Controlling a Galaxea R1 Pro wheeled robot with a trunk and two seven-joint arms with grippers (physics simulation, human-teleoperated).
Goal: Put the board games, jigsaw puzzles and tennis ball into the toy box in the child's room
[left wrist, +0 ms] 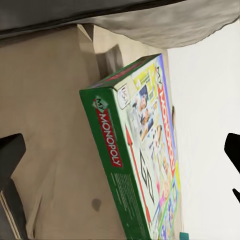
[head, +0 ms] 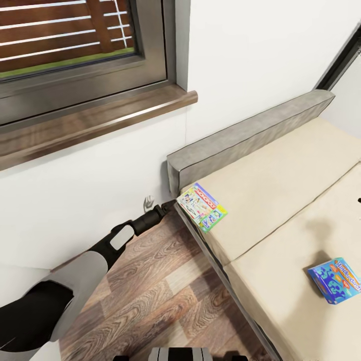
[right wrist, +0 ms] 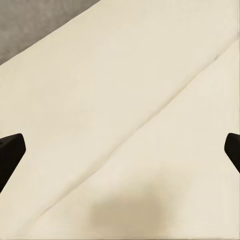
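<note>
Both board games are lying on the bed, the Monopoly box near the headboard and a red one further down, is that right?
Not quite: in the head view the second board game is blue, not red. The Monopoly box does lie near the headboard on the bed.

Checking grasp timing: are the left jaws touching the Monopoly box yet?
Apart. In the left wrist view the Monopoly box sits between the two open fingertips, with bare bed and wall visible on either side.
</note>
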